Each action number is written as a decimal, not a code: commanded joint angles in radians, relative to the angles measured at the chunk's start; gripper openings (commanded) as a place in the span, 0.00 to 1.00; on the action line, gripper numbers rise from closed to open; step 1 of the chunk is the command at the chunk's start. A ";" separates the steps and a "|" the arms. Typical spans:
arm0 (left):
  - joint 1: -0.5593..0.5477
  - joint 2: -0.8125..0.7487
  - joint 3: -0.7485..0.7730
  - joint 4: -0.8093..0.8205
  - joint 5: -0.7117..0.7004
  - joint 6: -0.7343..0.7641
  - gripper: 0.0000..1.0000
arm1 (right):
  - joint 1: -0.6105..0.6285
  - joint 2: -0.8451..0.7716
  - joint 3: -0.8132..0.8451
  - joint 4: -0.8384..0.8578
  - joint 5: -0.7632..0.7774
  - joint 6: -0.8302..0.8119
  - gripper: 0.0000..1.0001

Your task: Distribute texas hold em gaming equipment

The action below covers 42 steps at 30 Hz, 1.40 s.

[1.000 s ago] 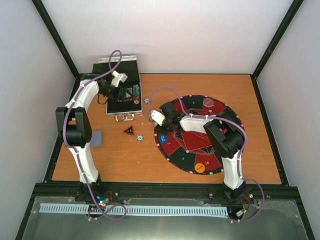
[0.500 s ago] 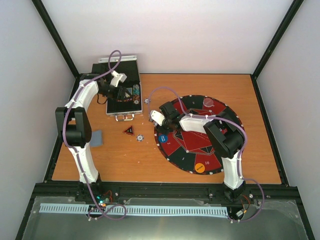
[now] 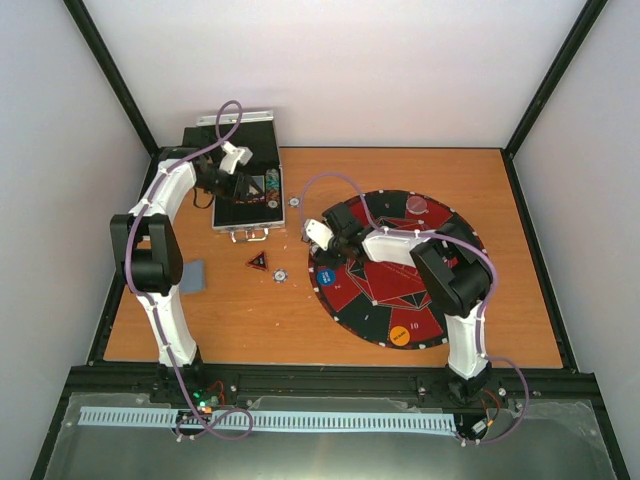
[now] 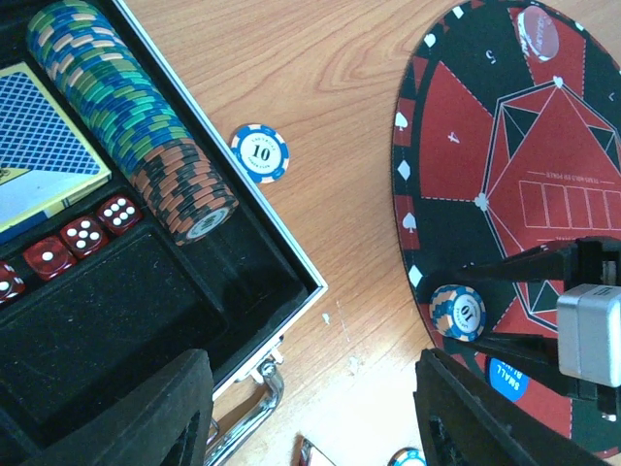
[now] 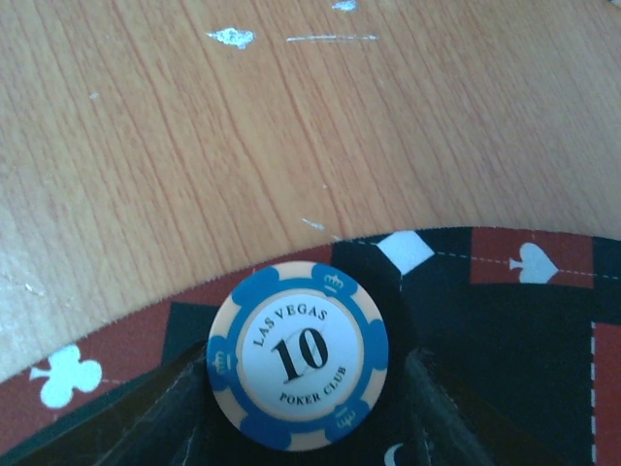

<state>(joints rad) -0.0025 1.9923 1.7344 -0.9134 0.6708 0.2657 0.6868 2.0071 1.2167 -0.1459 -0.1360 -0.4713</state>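
Since a second ago the right gripper (image 3: 320,231) has crept a little to the right, inward over the mat (image 3: 352,312), while the left arm looks unmoved. Between its two dark fingers sits a poker chip (image 5: 298,354), just inside the mat's rim on the side facing the case (image 4: 296,260). The left wrist view shows striped edges under it, so it tops a short stack. Its blue-and-cream face reads "LAS VEGAS 10 POKER CLUB". The fingers flank it closely, with a thin dark gap on one side; whether either pad presses it cannot be told.

A loose chip (image 4: 259,152) marked "10" lies flat on the table (image 4: 349,87) between the mat and the case. On the mat, just beside the flanked chip, a blue disc (image 4: 517,382) shows the word "SMALL". Off the mat, in the case, lie a long row of chips (image 4: 116,116), red dice (image 4: 82,233) and a blue-backed card deck (image 4: 39,146).

The left gripper (image 4: 320,417) hangs over the case, jaws spread wide and empty.
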 commanded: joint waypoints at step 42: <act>0.208 0.010 0.170 -0.054 0.083 0.994 0.96 | -0.377 -0.700 -0.316 0.399 -0.290 0.475 1.00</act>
<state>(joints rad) 0.1059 1.9282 1.7821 -0.9531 0.5507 0.9226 0.3092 1.3434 0.9245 0.1776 -0.3328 0.0235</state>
